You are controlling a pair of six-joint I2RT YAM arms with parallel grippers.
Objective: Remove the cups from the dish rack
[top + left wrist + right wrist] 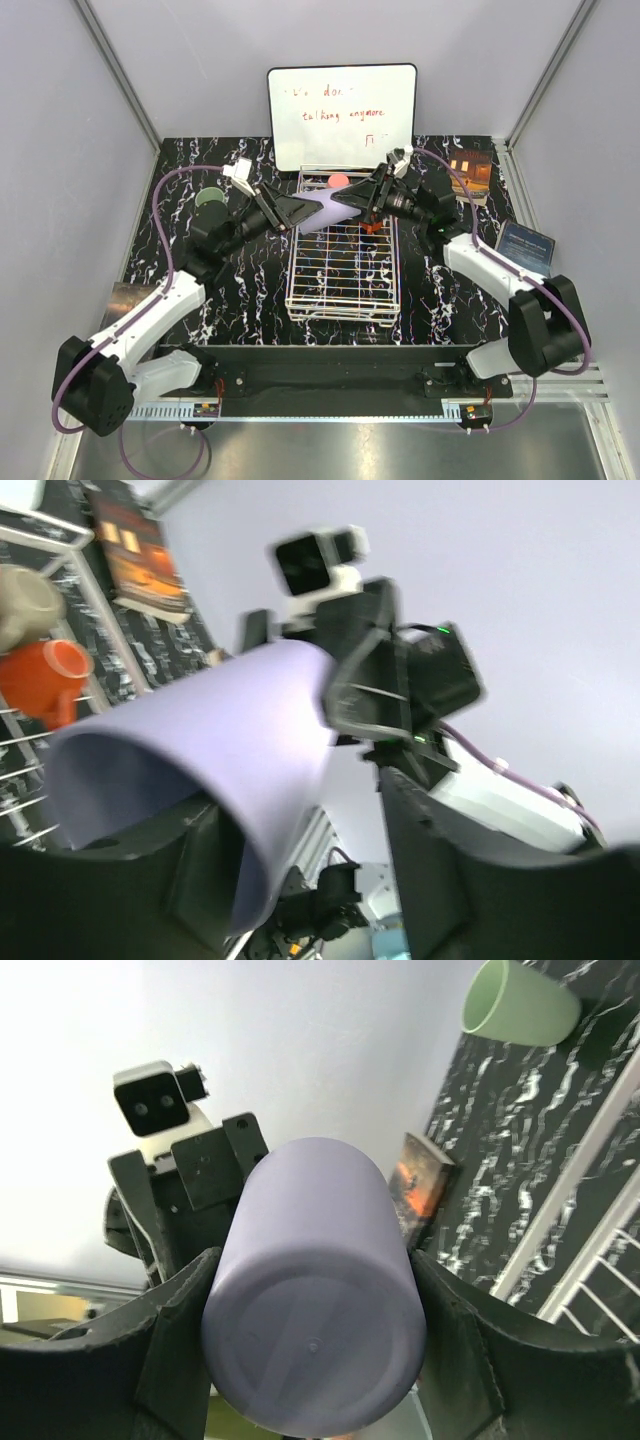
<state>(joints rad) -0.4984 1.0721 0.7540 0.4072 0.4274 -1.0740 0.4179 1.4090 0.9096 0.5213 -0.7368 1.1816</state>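
A lavender cup [328, 209] hangs on its side above the far half of the white wire dish rack [345, 300]. My right gripper [364, 194] is shut on its base end; in the right wrist view the fingers [185, 1320] press both sides of the cup [315, 1300]. My left gripper [300, 212] is open at the cup's mouth [200, 750]: one finger [200, 880] sits at the rim, the other [430, 870] stands apart from the wall. An orange handled cup [45, 675], a beige cup [22, 600] and a pink cup [338, 181] are in the rack. A pale green cup [211, 197] stands on the table at the left.
A whiteboard [342, 115] leans behind the rack. A book [470, 170] and a dark card [525, 247] lie at the right. The table has a black marbled top [250, 290]. Grey walls close in the sides.
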